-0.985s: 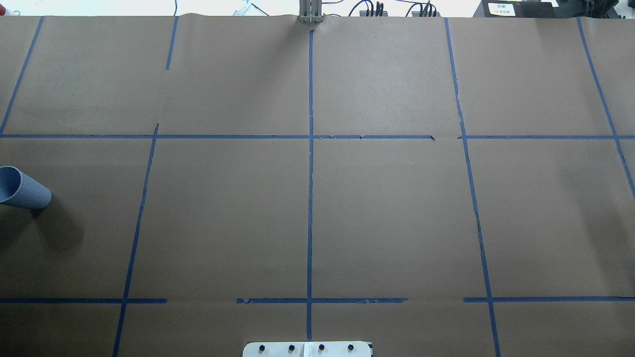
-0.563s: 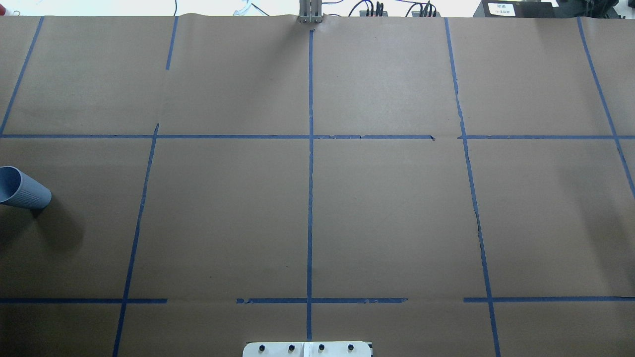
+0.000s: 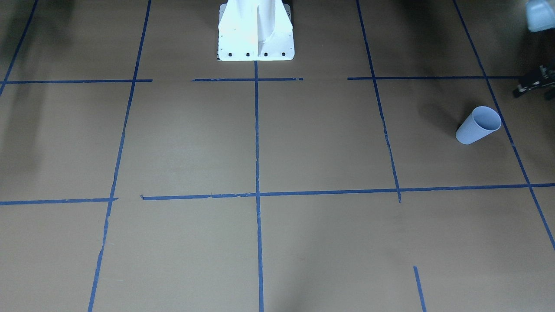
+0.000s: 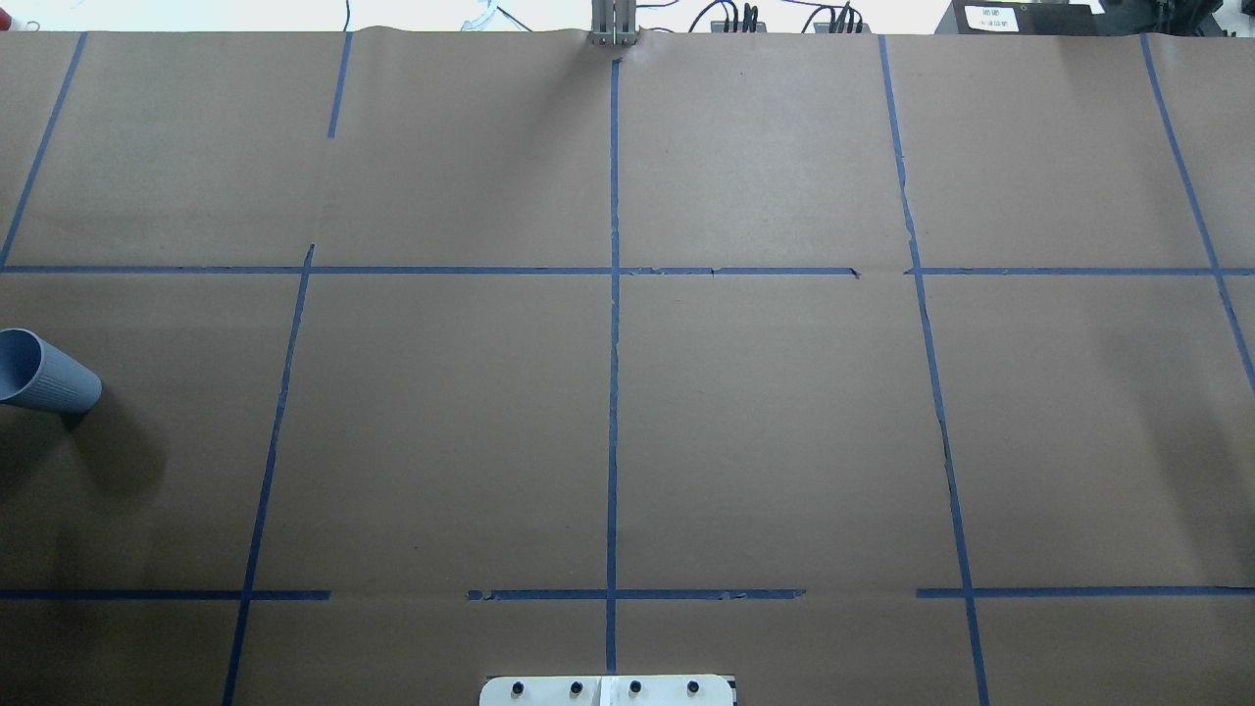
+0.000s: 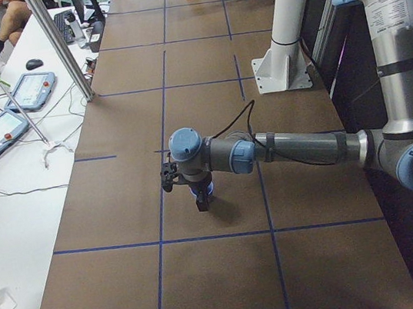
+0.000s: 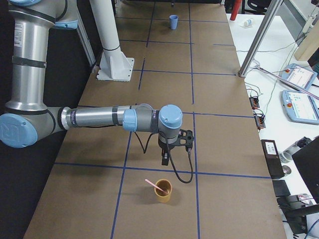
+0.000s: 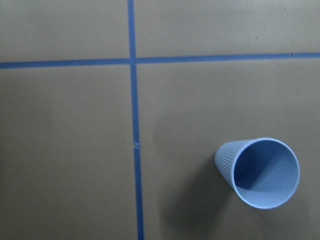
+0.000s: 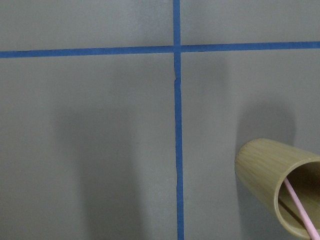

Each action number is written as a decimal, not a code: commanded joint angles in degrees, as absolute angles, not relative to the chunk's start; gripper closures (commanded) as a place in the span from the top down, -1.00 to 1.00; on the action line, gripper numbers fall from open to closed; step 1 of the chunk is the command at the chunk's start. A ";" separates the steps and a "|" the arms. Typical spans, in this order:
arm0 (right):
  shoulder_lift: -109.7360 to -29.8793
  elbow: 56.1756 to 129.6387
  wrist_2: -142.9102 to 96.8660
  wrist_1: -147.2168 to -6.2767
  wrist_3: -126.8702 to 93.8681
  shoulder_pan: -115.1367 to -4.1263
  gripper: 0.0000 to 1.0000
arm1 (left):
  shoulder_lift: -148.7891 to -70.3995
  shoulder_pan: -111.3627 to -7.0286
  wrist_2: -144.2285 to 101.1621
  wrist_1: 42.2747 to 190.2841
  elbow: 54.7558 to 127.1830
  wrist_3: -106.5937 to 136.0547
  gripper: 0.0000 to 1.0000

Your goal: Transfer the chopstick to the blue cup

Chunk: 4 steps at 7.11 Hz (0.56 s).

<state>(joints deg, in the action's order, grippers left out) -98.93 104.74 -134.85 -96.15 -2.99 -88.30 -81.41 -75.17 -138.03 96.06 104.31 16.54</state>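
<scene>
The blue cup stands upright at the table's far left; it also shows in the front view and the left wrist view, empty. The pale-pink chopstick leans in a bamboo cup at the table's right end; both show in the right wrist view, the chopstick inside the cup. My left gripper points down, hanging just above and beside the blue cup. My right gripper points down over the table just short of the bamboo cup. The left one is open; I cannot tell whether the right one is open or shut.
The white robot base stands at the table's near-middle edge. Blue tape lines grid the brown paper. A metal post, tablets and seated people line the operators' side. Small electronics lie past the table's far edge.
</scene>
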 commanded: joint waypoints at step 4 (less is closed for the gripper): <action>-98.88 104.68 -137.11 -96.15 -3.08 -88.24 0.99 | -85.25 -69.62 -136.49 105.47 93.96 22.15 0.98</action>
